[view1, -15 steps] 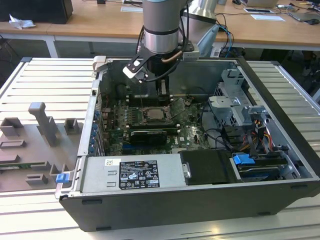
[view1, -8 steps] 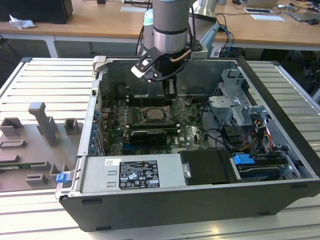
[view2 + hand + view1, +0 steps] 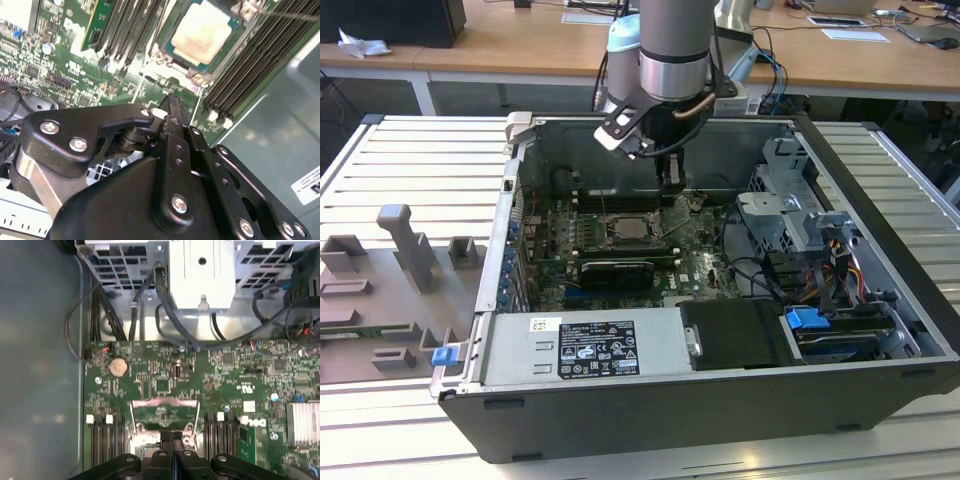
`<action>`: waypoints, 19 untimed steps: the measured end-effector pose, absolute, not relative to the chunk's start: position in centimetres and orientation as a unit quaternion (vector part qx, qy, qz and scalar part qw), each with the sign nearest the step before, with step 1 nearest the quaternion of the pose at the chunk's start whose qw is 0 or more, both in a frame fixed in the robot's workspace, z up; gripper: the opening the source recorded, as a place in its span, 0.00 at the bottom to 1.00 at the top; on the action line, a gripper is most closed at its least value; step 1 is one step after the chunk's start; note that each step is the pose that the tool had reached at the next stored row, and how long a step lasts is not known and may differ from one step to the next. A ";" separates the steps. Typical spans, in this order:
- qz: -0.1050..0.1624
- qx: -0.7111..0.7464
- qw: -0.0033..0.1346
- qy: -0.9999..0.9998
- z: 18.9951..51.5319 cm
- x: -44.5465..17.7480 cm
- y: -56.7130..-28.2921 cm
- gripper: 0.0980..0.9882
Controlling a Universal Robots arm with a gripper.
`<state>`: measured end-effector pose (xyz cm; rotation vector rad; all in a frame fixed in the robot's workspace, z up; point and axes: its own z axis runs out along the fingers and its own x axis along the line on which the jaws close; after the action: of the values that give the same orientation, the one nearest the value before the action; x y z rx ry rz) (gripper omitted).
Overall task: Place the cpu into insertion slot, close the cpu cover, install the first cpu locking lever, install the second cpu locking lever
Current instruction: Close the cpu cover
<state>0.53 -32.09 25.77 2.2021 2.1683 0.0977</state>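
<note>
a: while the gripper (image 3: 172,439) hangs with fingers pressed together, empty, just beside the open cpu cover (image 3: 162,405), where's the cpu?
b: we see the cpu (image 3: 202,30) seated in the insertion slot (image 3: 161,57), uncovered.

Your motherboard (image 3: 705,265) lies flat inside the open case (image 3: 670,415), the cpu (image 3: 202,31) seated in the insertion slot (image 3: 610,226) between two banks of memory slots (image 3: 250,65). Your gripper (image 3: 670,184) hangs just beside the slot, toward the exterior view's right. The drive cage (image 3: 790,210) stands farther right, and the power supply (image 3: 580,345) lies in front.
</note>
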 end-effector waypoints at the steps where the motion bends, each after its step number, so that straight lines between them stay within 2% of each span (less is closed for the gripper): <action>1: 0.032 0.712 0.025 0.701 25.8 0.8 -32.1 0.01; 19: 0.031 0.711 0.024 0.702 25.7 2.1 -32.1 0.01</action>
<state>2.13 -32.06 25.75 2.2006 2.1720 0.0957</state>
